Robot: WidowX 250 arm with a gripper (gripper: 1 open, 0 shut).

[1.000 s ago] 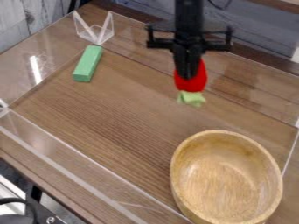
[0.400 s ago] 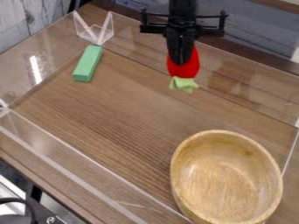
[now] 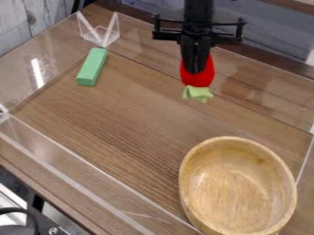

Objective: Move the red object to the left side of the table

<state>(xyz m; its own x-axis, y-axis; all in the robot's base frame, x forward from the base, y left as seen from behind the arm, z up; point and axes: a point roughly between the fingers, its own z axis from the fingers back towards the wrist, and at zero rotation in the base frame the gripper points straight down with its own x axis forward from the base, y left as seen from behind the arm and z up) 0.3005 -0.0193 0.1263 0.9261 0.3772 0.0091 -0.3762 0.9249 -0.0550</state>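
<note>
Since a second ago: gripper (image 3: 196, 64) and red toy fruit (image 3: 197, 73) sit slightly higher in the picture, nearer the far wall. Small shift only.

Claw clenched on the fruit's upper part. Pale green stem end (image 3: 197, 93) hangs below and appears clear of the table (image 3: 110, 119). Fruit is over the far-centre of the top, well apart from the green block (image 3: 91, 66) and the wooden bowl (image 3: 186, 174).

Handling (judged): light, rigid, glossy, so likely slippery. It is rounded and may roll on release. Best grip is across the widest part.

Surface: flat wood-grain, ringed by low clear acrylic walls (image 3: 73, 179). Open tabletop lies between fruit and block.
</note>
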